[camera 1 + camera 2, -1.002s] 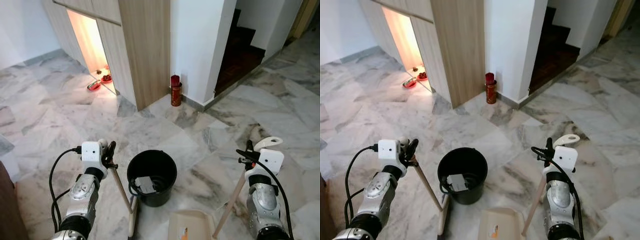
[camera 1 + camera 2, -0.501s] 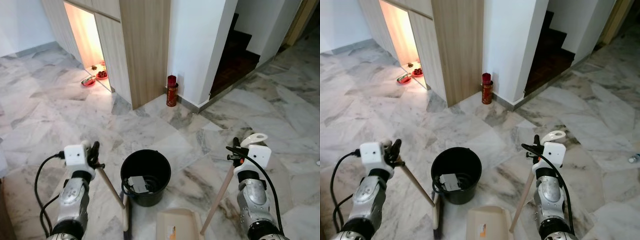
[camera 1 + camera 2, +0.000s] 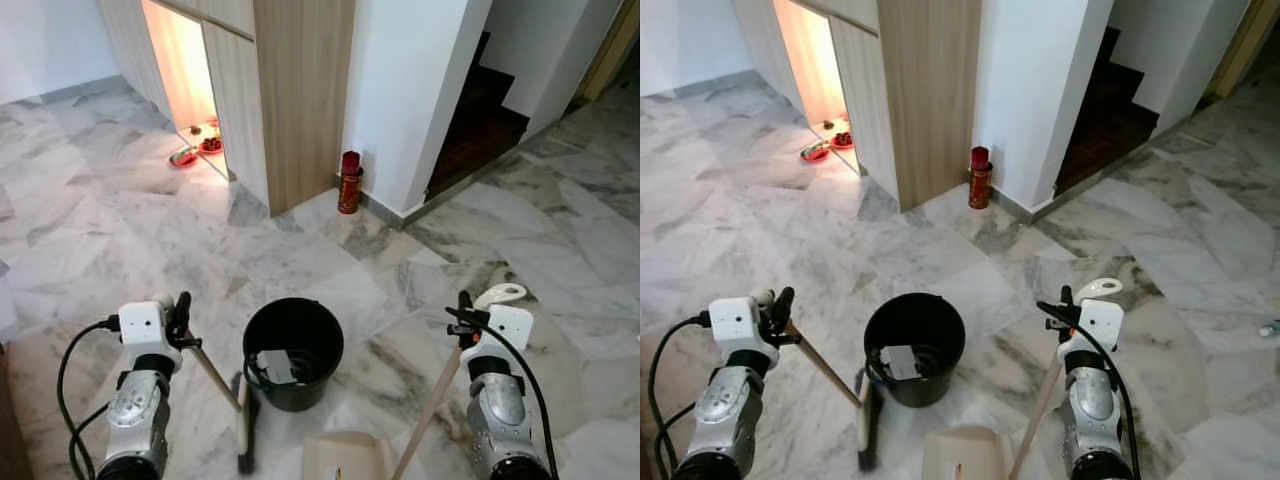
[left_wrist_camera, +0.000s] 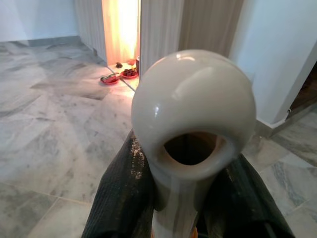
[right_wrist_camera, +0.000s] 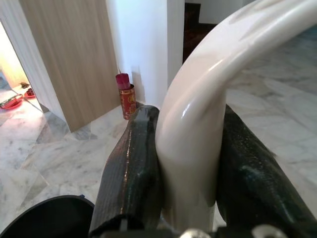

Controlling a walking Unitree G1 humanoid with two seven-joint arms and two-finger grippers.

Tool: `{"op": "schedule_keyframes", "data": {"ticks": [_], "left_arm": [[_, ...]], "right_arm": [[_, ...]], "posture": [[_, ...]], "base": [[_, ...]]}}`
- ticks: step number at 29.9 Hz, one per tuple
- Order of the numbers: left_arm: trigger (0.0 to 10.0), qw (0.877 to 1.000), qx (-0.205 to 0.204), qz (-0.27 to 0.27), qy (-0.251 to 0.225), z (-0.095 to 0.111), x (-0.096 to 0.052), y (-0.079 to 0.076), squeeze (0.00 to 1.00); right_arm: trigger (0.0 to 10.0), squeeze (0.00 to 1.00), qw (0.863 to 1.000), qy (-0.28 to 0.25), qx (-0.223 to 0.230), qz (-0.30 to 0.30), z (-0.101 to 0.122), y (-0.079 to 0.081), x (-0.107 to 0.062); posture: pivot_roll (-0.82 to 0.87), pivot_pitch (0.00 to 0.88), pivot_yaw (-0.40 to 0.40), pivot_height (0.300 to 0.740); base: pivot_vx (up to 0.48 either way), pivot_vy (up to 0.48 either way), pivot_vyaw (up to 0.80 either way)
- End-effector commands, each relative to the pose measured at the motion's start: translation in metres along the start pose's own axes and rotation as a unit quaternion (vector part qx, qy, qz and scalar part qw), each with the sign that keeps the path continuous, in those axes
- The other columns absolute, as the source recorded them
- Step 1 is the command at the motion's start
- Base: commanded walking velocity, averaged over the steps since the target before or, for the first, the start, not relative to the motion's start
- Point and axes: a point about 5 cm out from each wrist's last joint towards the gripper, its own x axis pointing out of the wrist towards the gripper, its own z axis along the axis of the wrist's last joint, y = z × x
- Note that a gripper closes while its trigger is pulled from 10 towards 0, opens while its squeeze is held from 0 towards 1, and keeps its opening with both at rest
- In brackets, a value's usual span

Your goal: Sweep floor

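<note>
Wooden broom handle [image 3: 215, 370] in left pincer [image 3: 181, 317]

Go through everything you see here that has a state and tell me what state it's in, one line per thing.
Left pincer: shut on the broom handle.
Right pincer: shut on the dustpan handle.
Broom: head on the floor, stick slanted up to the left pincer.
Dustpan: pan down on the floor, stick slanted.
Black bucket: upright, open, something pale lying inside.
Red canister: upright against the wall.
Wooden cabinet: open, lit inside.
</note>
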Motion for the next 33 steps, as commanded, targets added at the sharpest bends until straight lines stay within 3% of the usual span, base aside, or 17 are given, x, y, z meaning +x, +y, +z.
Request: {"op": "schedule_keyframes", "data": {"ticks": [1,9,17,25,33], "left_arm": [[10.0,1.000,0.006,0.004,0.010,-0.004,-0.005,0.003,0.00],[10.0,0.999,0.019,-0.041,0.023,-0.003,-0.002,-0.003,0.00],[10.0,0.998,0.007,-0.067,0.018,0.000,0.006,-0.022,0.00],[10.0,0.998,0.005,-0.068,0.018,0.000,0.004,-0.023,0.00],[10.0,0.998,0.006,-0.066,0.019,-0.002,0.002,-0.022,0.00]], "right_arm": [[10.0,0.00,1.000,-0.011,0.001,0.006,0.007,0.002,0.005],[10.0,0.00,0.999,-0.019,0.000,-0.031,0.008,-0.007,0.004],[10.0,0.00,0.999,-0.025,-0.008,-0.031,0.010,-0.012,0.003],[10.0,0.00,0.999,-0.022,-0.009,-0.022,0.012,-0.009,0.007],[10.0,0.00,1.000,-0.017,-0.011,-0.012,0.010,-0.004,0.007]], "posture": [[0.14,0.000,-0.098,0.740],[0.06,0.000,0.008,0.740],[0.04,0.000,0.004,0.740],[0.05,0.000,-0.006,0.740],[0.05,0.000,-0.014,0.740]], "base": [[0.000,0.000,0.00],[0.000,0.000,0.00],[0.000,0.000,0.00],[0.000,0.000,0.00],[-0.248,0.000,0.00]]}}
